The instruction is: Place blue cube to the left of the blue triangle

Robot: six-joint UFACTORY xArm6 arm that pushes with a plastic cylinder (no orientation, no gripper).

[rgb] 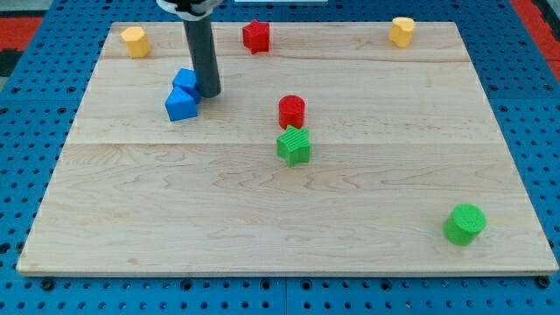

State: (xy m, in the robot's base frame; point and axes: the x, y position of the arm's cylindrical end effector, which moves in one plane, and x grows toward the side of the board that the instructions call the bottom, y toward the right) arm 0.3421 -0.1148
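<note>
Two blue blocks touch each other at the board's upper left. The upper one [185,80] looks like the blue cube. The lower one [181,104], with a peaked top, looks like the blue triangle. The cube sits just above the triangle and slightly to its right. My dark rod comes down from the view's top, and my tip [209,93] rests on the board right beside the cube's right side, touching or nearly touching it, and up and to the right of the triangle.
A yellow block [134,40] sits at the top left, a red block [256,36] at top centre, and a yellow block [402,31] at top right. A red cylinder [291,111] stands just above a green star-like block [294,145] near the middle. A green cylinder [464,224] is at the lower right.
</note>
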